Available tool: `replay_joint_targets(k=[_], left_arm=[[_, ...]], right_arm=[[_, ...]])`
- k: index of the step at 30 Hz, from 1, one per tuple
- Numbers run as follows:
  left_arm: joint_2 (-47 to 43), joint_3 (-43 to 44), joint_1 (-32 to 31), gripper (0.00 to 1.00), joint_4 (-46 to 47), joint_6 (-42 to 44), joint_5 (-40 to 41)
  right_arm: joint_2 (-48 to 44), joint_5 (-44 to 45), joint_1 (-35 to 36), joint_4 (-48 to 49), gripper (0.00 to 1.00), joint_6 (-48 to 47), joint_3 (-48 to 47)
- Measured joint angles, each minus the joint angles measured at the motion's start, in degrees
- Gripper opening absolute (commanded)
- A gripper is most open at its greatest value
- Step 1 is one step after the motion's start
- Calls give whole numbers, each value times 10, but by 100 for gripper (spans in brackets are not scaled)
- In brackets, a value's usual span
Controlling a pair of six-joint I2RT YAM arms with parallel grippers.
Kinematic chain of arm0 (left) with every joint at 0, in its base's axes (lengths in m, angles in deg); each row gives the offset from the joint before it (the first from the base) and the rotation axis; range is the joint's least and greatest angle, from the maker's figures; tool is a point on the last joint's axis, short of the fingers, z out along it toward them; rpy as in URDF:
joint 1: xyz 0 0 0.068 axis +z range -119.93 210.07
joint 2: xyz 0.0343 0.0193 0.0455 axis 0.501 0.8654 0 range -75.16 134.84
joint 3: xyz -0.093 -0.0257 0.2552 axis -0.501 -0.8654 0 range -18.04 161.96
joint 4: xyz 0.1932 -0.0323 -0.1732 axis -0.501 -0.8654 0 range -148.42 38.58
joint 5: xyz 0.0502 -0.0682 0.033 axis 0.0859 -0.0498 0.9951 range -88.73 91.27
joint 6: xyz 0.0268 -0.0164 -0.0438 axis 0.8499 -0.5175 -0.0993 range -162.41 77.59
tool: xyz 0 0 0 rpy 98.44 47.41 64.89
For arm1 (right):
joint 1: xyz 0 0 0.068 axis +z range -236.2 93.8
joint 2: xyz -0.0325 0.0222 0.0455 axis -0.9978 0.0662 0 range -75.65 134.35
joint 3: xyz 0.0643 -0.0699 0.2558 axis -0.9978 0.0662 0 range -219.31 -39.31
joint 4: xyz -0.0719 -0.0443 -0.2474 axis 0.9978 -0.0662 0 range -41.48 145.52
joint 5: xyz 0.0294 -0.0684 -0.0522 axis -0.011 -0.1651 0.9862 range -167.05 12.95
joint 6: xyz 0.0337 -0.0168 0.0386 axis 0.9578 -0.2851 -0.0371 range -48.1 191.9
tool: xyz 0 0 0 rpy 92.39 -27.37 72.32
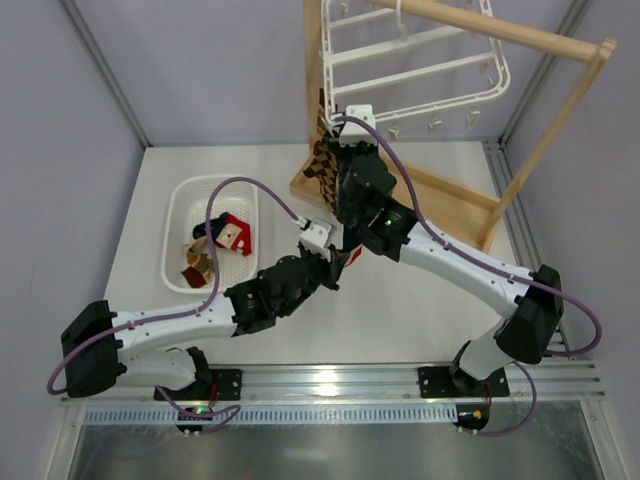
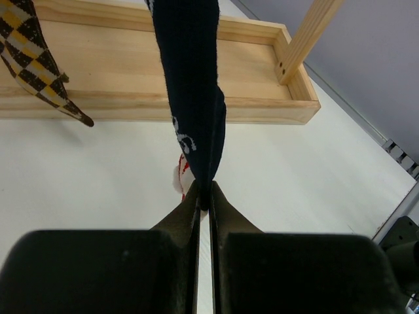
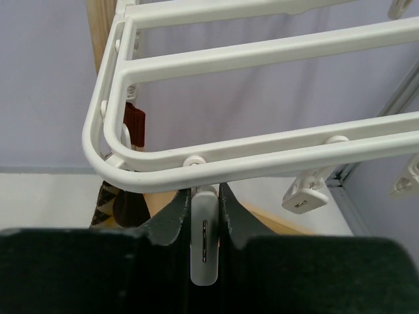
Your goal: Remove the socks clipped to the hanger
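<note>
My left gripper [image 2: 204, 193] is shut on the lower end of a dark navy sock [image 2: 193, 78] that hangs taut from above; a bit of white and red fabric shows behind it. In the top view the left gripper [image 1: 335, 262] sits under the right arm. My right gripper [image 3: 204, 196] is shut on a white clip [image 3: 204, 242] at the near rim of the white hanger [image 3: 262, 52], as the top view [image 1: 340, 125] also shows. A brown-black argyle sock [image 2: 33, 59] hangs beside it at the hanger's [image 1: 420, 45] left corner [image 1: 318, 160].
A white slotted basket [image 1: 180, 215] at left holds several socks [image 1: 225, 238]. The wooden stand's tray base [image 2: 262, 72] lies behind the navy sock, its rail [image 1: 500, 30] carrying the hanger. Empty clips [image 3: 304, 196] dangle along the rim. A dark red fabric piece [image 3: 135, 127] hangs at the corner.
</note>
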Motion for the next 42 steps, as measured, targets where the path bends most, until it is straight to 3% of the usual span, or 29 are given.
replay_joint_targets(k=[6, 7, 9, 10, 11, 12, 22, 27, 34, 42], left_arm=[[0, 0, -3, 0, 0, 0, 0], [0, 0, -3, 0, 0, 0, 0], [0, 0, -3, 0, 0, 0, 0], [0, 0, -4, 0, 0, 0, 0], [0, 0, -4, 0, 0, 0, 0], [0, 0, -4, 0, 0, 1, 0], [0, 0, -5, 0, 0, 4, 9], [0, 0, -6, 0, 0, 12, 15], [0, 0, -6, 0, 0, 14, 17], [0, 0, -6, 0, 0, 15, 19]], right_arm=[[6, 5, 0, 1, 4, 0, -3], [6, 5, 0, 0, 27, 0, -3], [6, 5, 0, -1, 57, 3, -3], [6, 7, 0, -4, 86, 6, -4], [6, 9, 0, -11, 96, 11, -6], [6, 9, 0, -23, 100, 14, -9], [-31, -46, 0, -164, 100, 90, -62], [-94, -125, -23, -220, 100, 152, -59], [-180, -275, -127, -231, 100, 259, -9], [-182, -387, -131, -221, 100, 309, 75]])
